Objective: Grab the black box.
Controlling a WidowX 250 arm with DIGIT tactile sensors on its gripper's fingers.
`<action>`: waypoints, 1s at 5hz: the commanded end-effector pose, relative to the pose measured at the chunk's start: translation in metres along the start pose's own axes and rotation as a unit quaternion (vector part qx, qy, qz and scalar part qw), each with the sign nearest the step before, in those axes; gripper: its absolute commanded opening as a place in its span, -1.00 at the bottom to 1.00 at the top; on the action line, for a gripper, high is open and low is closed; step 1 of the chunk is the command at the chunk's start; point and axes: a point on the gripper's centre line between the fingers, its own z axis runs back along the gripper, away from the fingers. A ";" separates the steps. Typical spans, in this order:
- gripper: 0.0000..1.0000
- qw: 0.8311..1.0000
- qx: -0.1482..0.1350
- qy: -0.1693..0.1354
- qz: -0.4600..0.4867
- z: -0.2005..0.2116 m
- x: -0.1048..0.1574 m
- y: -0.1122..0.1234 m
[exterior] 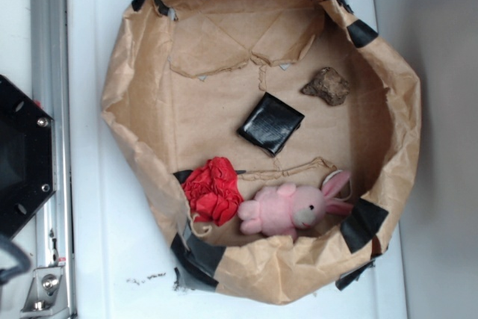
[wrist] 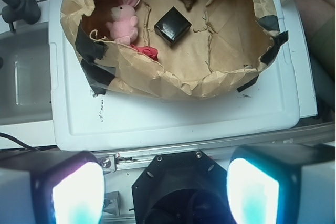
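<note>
Glossy black wrapping, creased and shiny, covers the black box [exterior: 271, 123], which lies flat near the middle of the paper bag [exterior: 134, 110] floor in the exterior view, turned like a diamond. A brown rock-like lump [exterior: 327, 85] sits up and to its right, apart from it; the red paper ball [exterior: 213, 190] and pink plush rabbit [exterior: 295, 209] lie lower in the frame, also clear of it. Nothing touches the box.

From the wrist view the gripper [wrist: 165, 192] is far back from the bag, over the robot base at the bottom of the frame, its two fingers [wrist: 76, 195] spread wide with nothing between them, and the box [wrist: 172, 25] shows in the upper middle of that frame.

Judging by its look, the box is probably light and fairly stiff, but the slick tape could slide under the pads. Being low and flat, it likely wants a top-down pinch across two opposite straight sides, with the wrist turned to match the diamond, not across the corners
</note>
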 end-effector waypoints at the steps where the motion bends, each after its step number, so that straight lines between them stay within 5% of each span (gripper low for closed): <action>1: 1.00 1.000 0.000 0.000 0.000 0.000 0.000 0.000; 3: 1.00 0.994 0.018 -0.032 0.103 -0.036 0.097 -0.011; 5: 1.00 0.988 0.028 -0.061 0.140 -0.089 0.130 0.009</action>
